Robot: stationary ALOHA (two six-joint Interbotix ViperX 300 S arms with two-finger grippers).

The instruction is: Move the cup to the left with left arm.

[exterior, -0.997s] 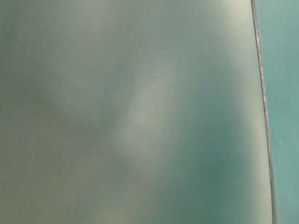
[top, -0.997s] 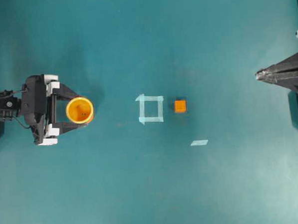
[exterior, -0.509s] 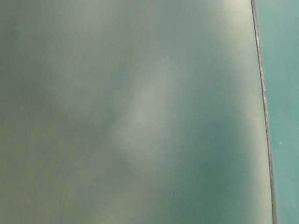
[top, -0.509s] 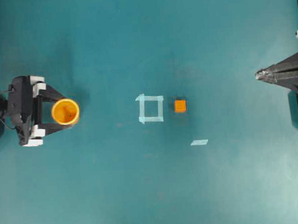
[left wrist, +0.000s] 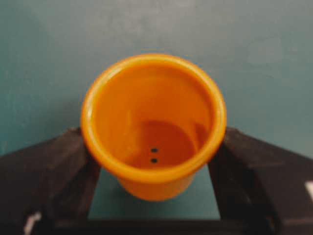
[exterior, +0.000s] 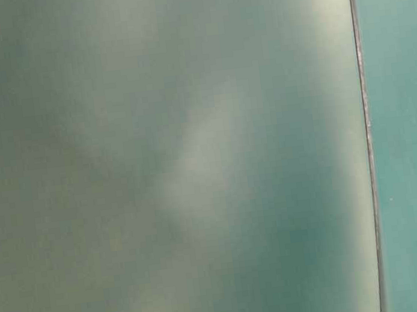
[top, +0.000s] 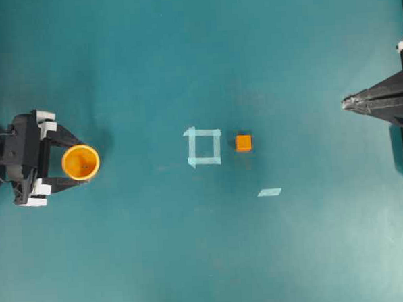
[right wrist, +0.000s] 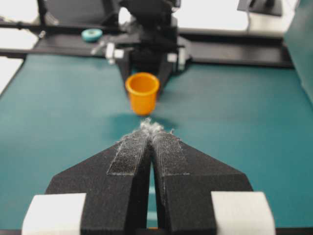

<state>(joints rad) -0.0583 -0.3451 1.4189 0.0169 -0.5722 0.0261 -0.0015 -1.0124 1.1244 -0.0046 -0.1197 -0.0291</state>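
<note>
Orange cup [top: 80, 163] sits clamped between the left gripper's [top: 72, 163] 2 fingers; right gripper [right wrist: 150, 134] closed.

We saw the left end effector [top: 72, 163] gripping the yellow-orange cup [top: 80, 162] at the teal bench's [top: 207, 259] left edge, well apart from the orange cube [top: 244, 143].

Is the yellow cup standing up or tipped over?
Standing up. The cup has its rim on top, gripped between the left gripper fingers.
</note>
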